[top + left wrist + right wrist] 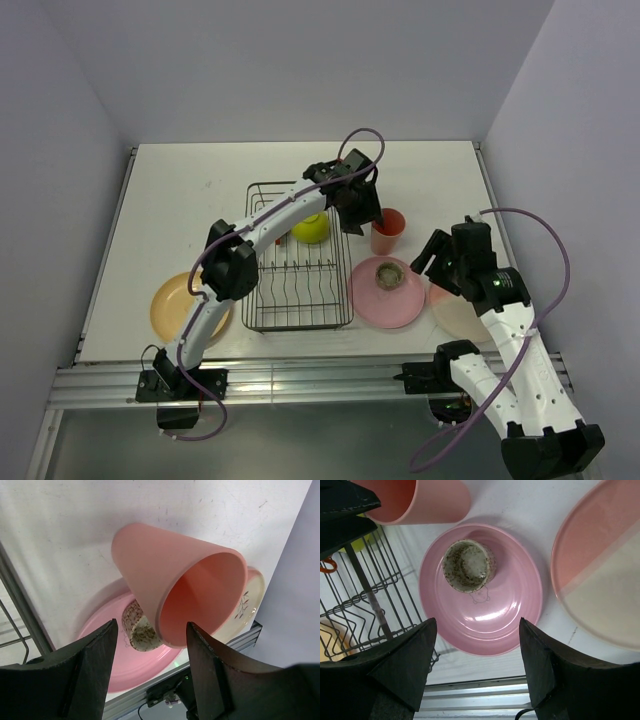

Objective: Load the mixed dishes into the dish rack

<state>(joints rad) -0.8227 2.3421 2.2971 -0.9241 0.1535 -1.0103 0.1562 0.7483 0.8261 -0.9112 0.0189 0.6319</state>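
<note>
The left gripper point(151, 625) straddles the salmon-pink tumbler point(165, 560) at its rim; whether it pinches, I cannot tell. The right gripper point(477, 624) hangs wide open above the pink plate point(512, 612) and small tan bowl point(467, 565).

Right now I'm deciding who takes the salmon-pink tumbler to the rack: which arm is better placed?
Left. The left hand, open, is right at the salmon-pink tumbler, beside the dish rack. The right hand hovers open over the pink plate holding the small tan bowl, farther from the tumbler.
</note>
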